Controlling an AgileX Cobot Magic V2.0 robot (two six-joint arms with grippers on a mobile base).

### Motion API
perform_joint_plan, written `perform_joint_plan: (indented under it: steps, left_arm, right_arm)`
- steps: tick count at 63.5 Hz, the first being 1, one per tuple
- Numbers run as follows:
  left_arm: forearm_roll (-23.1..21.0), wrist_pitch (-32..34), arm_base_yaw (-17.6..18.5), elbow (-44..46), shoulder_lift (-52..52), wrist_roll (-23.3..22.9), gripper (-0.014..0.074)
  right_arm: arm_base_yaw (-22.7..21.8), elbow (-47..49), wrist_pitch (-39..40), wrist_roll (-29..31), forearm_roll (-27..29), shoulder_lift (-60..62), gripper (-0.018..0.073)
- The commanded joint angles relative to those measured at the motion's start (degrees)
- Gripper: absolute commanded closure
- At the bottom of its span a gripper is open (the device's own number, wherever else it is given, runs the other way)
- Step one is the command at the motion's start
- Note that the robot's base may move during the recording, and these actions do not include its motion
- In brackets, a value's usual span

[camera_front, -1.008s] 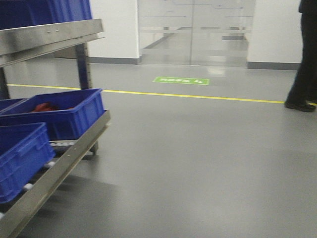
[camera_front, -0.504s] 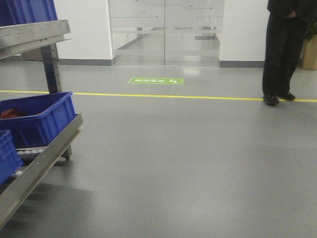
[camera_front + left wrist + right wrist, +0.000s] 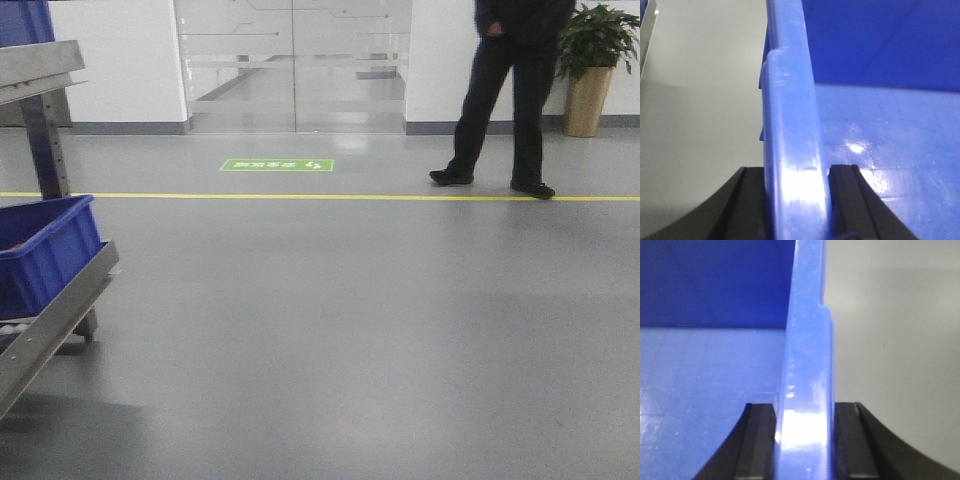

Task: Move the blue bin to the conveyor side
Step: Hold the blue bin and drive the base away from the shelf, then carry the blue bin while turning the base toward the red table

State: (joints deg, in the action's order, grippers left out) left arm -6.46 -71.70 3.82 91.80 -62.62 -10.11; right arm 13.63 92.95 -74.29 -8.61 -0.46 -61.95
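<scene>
The glossy blue rectangular plastic bin [image 3: 795, 125] is held up between the two arms, and grey floor is seen beyond its outer walls in both wrist views. The thick rolled rim on one side is clenched by the left gripper [image 3: 796, 200], with one black finger [image 3: 747, 205] pressed to the outside and the other to the inside. The opposite rim is clenched the same way by the right gripper [image 3: 805, 440]. The bin's bottom (shiny, with a glare spot) is shown past each rim.

In the front view a second blue plastic crate [image 3: 45, 250] is carried at the end of the lower shelf of a stainless-steel rack [image 3: 55, 300]. Farther off, a yellow floor line [image 3: 300, 196], a green floor sign [image 3: 277, 164], frosted glass doors [image 3: 295, 65], a person in dark clothes [image 3: 510, 90] and a potted plant [image 3: 590, 70] are seen.
</scene>
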Motion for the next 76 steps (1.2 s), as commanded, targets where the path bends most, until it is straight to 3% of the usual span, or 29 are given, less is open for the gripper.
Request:
perform_joint_plan:
  steps: [1,76]
  left_arm:
    - [2.3,5.2,-0.1,0.9,1.2,0.9,0.0615]
    - [2.3,5.2,-0.1,0.9,1.2,0.9,0.0615]
  right_arm:
    - [-0.3,0.8,5.3,1.1,-4.4,1.1,0.0639]
    - [-0.3,0.8,5.3,1.1,-4.4,1.1,0.0639]
